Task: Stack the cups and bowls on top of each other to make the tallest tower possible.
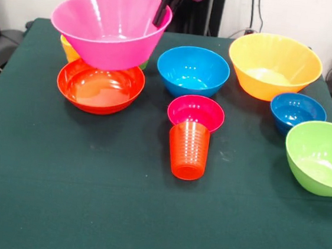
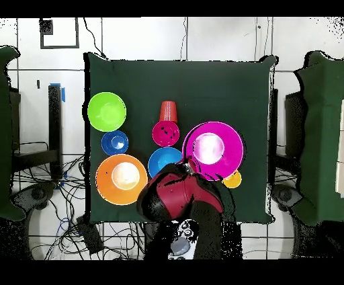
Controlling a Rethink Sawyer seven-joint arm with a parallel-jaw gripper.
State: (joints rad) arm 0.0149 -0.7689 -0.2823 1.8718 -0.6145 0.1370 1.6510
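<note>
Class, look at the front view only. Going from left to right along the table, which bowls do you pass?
Red-orange shallow bowl with the large pink bowl held above it → small magenta bowl → large yellow-orange bowl → small dark blue bowl → lime green bowl. The medium blue bowl is left out, as it overlaps the magenta one sideways.

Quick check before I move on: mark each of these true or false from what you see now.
1. The large pink plastic bowl is raised above the wide shallow red-orange bowl, with the gripper at its rim. True.
2. The ribbed orange-red plastic cup stands inside the medium blue bowl. False: it stands on the table, in front of the small magenta bowl.
3. The small dark blue bowl sits between the large yellow-orange bowl and the lime green bowl. True.
4. The lime green bowl is upside down. False: it sits open side up.
</note>
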